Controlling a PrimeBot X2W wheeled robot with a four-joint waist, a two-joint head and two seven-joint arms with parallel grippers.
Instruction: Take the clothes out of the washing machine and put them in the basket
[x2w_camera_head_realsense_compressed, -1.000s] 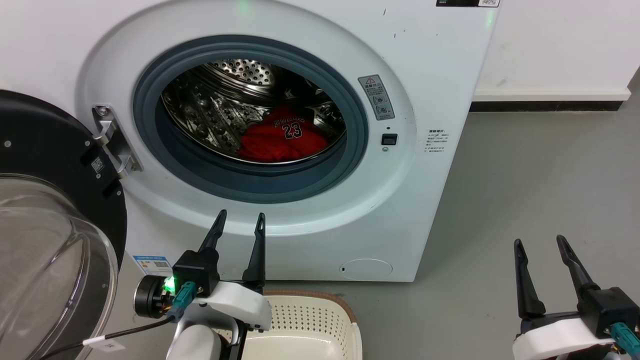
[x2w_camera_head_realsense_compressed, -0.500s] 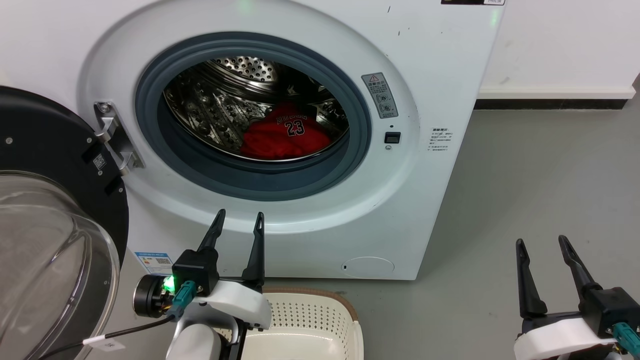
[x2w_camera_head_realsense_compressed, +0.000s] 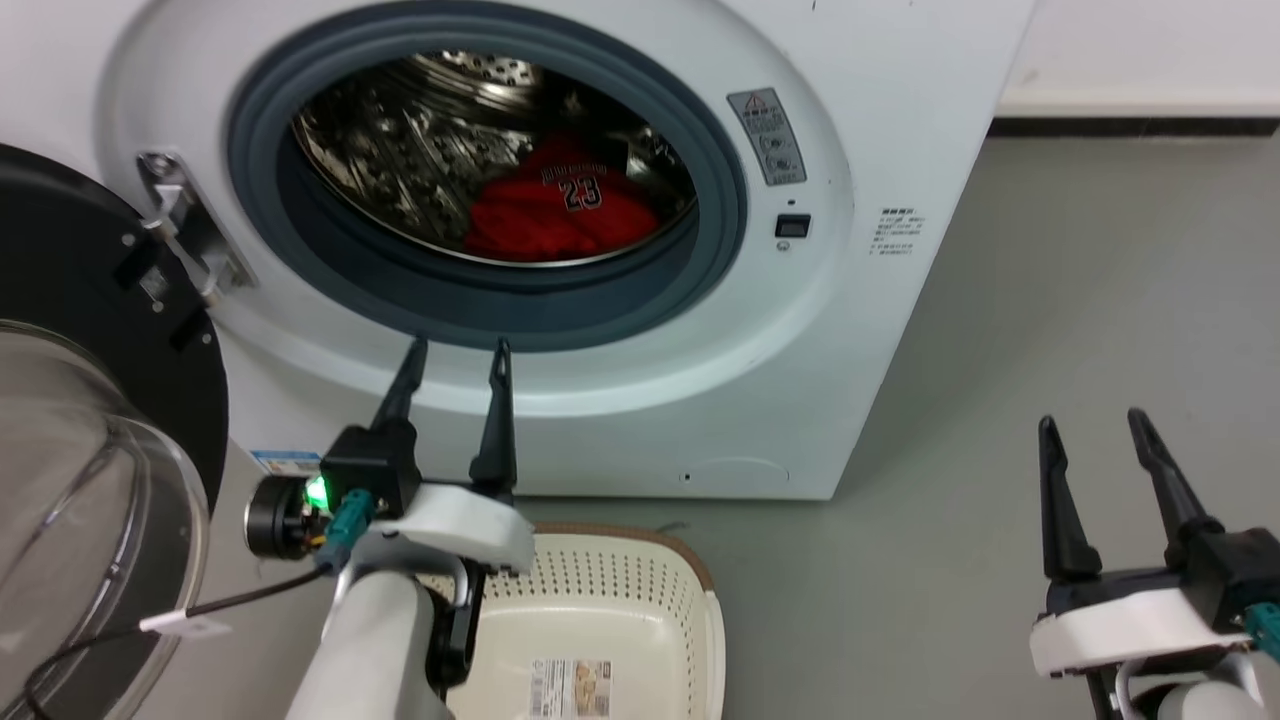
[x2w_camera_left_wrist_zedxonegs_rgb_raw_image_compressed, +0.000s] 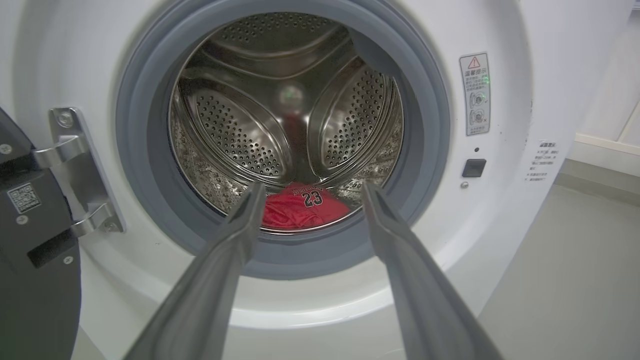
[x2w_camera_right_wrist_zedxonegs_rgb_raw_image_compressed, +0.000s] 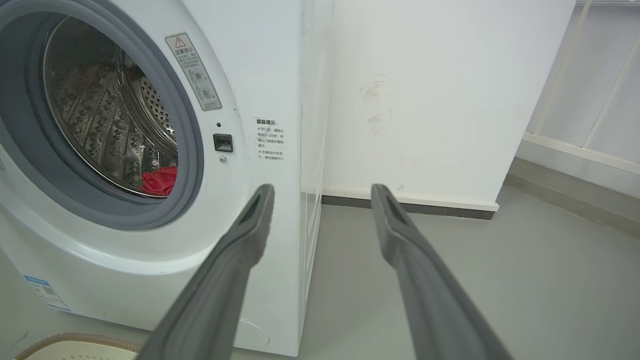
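The white washing machine (x2w_camera_head_realsense_compressed: 860, 330) (x2w_camera_left_wrist_zedxonegs_rgb_raw_image_compressed: 505, 210) (x2w_camera_right_wrist_zedxonegs_rgb_raw_image_compressed: 270, 75) stands with its door swung open to the left. Red clothes (x2w_camera_head_realsense_compressed: 560, 205) (x2w_camera_left_wrist_zedxonegs_rgb_raw_image_compressed: 305, 210) (x2w_camera_right_wrist_zedxonegs_rgb_raw_image_compressed: 161, 181) with the number 23 lie at the bottom of the steel drum (x2w_camera_head_realsense_compressed: 400, 160). My left gripper (x2w_camera_head_realsense_compressed: 457, 350) (x2w_camera_left_wrist_zedxonegs_rgb_raw_image_compressed: 310, 192) is open, just below the grey seal (x2w_camera_head_realsense_compressed: 730, 200), outside the drum. My right gripper (x2w_camera_head_realsense_compressed: 1093, 425) (x2w_camera_right_wrist_zedxonegs_rgb_raw_image_compressed: 322, 192) is open over the floor, right of the machine. The cream basket (x2w_camera_head_realsense_compressed: 690, 610) (x2w_camera_right_wrist_zedxonegs_rgb_raw_image_compressed: 75, 342) sits on the floor in front of the machine, under my left arm, with a printed label on its floor.
The open glass door (x2w_camera_head_realsense_compressed: 90, 480) with its black rim (x2w_camera_head_realsense_compressed: 60, 260) stands at the left, hinge (x2w_camera_head_realsense_compressed: 185, 235) beside the opening. Grey floor (x2w_camera_head_realsense_compressed: 1080, 280) stretches to the right of the machine. A white wall (x2w_camera_right_wrist_zedxonegs_rgb_raw_image_compressed: 425, 90) with a dark skirting (x2w_camera_right_wrist_zedxonegs_rgb_raw_image_compressed: 410, 207) runs behind.
The head view has tilted down and shifted, so the machine sits higher and more of the basket shows. My left gripper has moved a little at the same height. The right gripper stays open.
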